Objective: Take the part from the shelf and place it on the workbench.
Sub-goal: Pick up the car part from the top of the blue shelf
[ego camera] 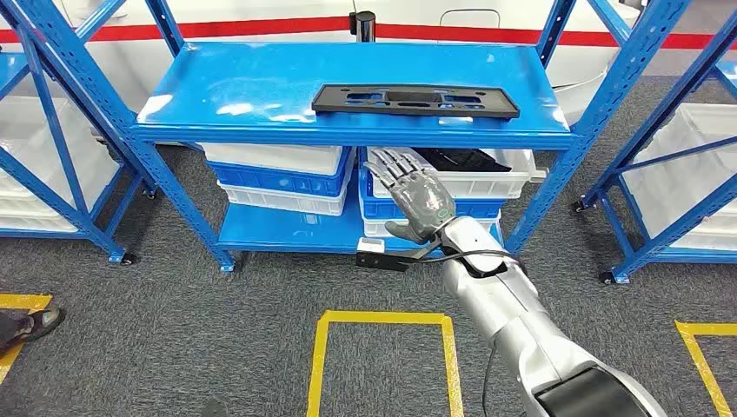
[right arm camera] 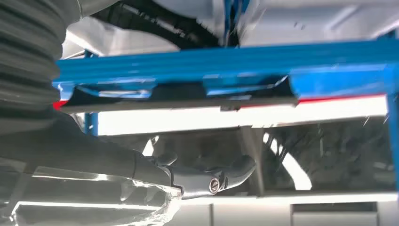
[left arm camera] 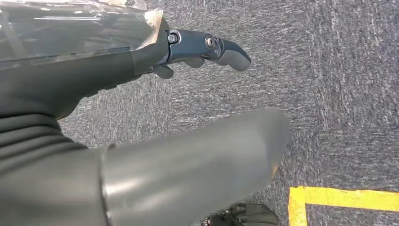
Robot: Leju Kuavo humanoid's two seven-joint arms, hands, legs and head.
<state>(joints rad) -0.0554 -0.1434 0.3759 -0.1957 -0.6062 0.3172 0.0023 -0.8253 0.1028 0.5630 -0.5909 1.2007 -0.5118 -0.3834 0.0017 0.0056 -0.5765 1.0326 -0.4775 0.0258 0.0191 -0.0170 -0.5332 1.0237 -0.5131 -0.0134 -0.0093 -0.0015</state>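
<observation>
The long black part (ego camera: pixel 415 100) lies flat on the top board of the blue shelf (ego camera: pixel 261 87). The right hand (ego camera: pixel 417 195) is raised below the shelf edge, fingers spread, holding nothing. The reach is under way, I think; next it must rise over the edge and grip. The left hand (left arm camera: pixel 207 49) hangs over the carpet, empty.

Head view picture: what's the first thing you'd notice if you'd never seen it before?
Probably the bright blue shelf in the middle, with a long flat black part lying on its top level. Next, the robot's silver right arm reaching up from below, its right hand open in front of the white and blue bins on the lower level, under the part.
</observation>
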